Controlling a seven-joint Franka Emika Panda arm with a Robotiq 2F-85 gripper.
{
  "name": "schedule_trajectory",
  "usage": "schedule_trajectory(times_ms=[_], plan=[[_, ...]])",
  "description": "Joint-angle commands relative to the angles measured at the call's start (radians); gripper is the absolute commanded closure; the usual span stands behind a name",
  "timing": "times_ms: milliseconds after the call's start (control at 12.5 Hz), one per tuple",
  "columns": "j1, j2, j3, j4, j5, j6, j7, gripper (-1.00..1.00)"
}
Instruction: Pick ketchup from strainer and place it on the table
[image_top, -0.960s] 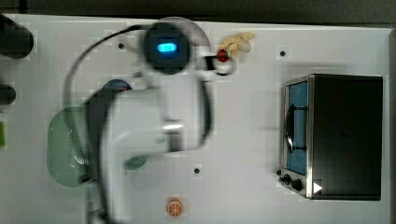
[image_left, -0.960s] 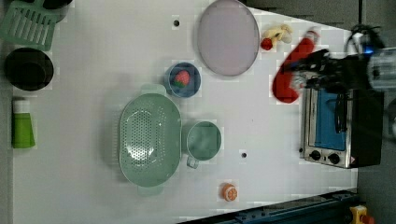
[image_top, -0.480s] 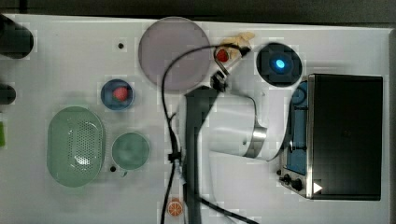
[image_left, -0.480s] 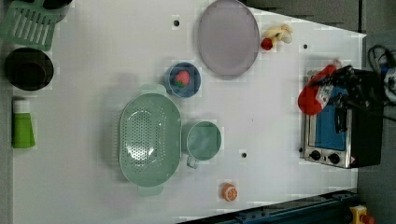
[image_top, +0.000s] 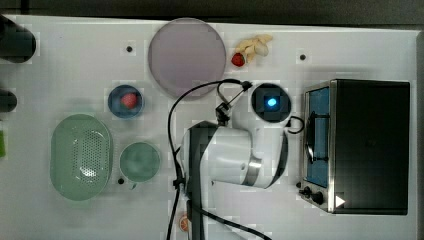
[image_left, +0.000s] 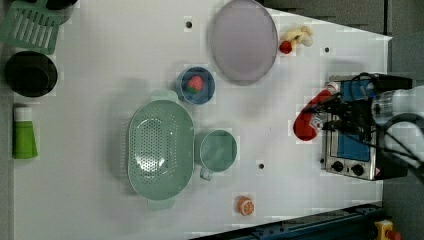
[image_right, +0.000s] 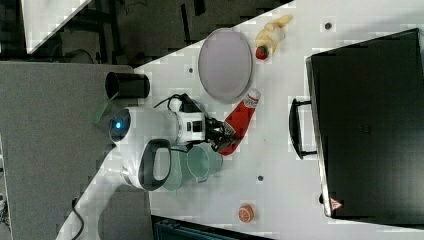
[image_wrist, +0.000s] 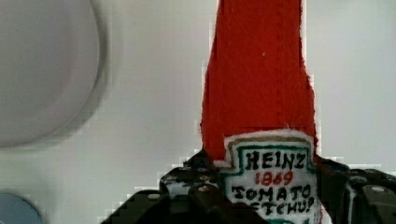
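The hand is pinched on the ketchup, gripping the bottle at its labelled lower body. In the right view the bottle lies tilted in the grip, white cap toward the grey-lilac plate and base near the green cup.

The left view shows the ketchup from the other side: its red body stands out against the white surface, just beside the toaster oven, with the dark hand closed on its label end. From this view it cannot be determined whether the bottle touches the surface.

In the top view the arm covers both hand and bottle; its blue-lit wrist joint sits between the plate and the oven.

The wrist view gives the label detail: white patch with dark print on the ketchup, and black fingers on either side of it, with the plate edge beyond.

The strainer holds nothing and sits well apart from the bottle, beside the cup. A blue bowl with a strawberry lies near the strainer's rim. In the top view the strainer is at the top view's left.
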Motion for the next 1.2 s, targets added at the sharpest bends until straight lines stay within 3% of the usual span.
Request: schedule_trajectory(times_ms=[80, 240, 480, 560, 880, 1200], plan=[[0.021, 0.062, 0.019, -0.058, -0.021, 0.114, -0.043, -0.21], [0.021, 0.122, 0.015, -0.064, -0.047, 0.166, -0.043, -0.27], [0.021, 0.166, 0.014, -0.059, -0.052, 0.204, -0.043, -0.88], [0.021, 0.160, 0.015, -0.057, -0.052, 0.192, -0.043, -1.00], [0.021, 0.057, 0.022, 0.010, -0.048, 0.138, -0.043, -1.00], [0.021, -0.054, 0.019, 0.188, -0.038, -0.083, 0.014, -1.00]])
